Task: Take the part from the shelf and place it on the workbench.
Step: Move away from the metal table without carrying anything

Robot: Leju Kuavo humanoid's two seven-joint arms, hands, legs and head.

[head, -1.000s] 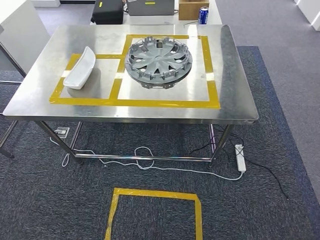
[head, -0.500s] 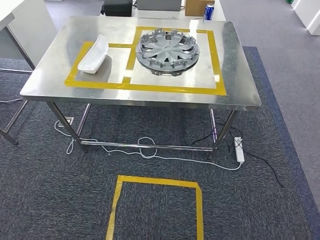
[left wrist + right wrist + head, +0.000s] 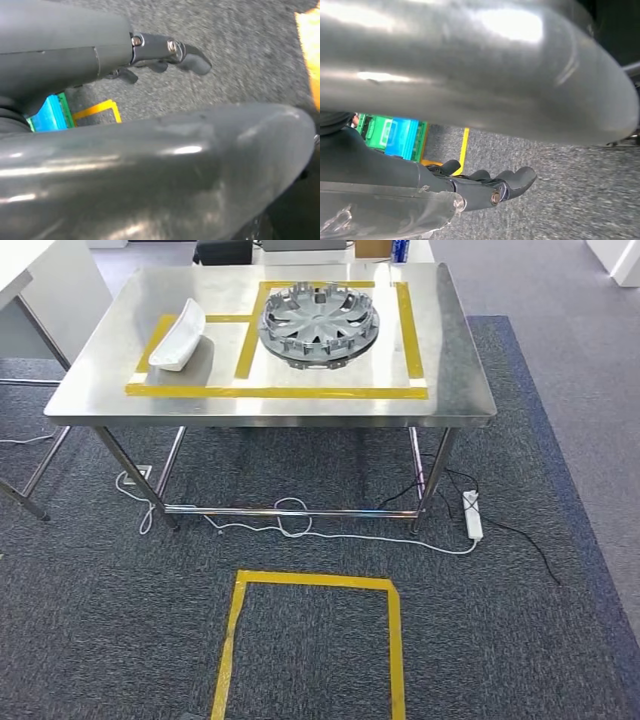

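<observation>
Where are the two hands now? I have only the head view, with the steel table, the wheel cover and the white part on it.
Observer: The left hand hangs over the grey carpet, fingers stretched out, holding nothing.
Operator: And the right hand?
Observer: The right hand holds nothing either; its fingers are loosely curved above the carpet.
Operator: What lies near it?
Observer: A yellow tape line on the carpet, and beyond it a green and blue object that I cannot identify.
</observation>
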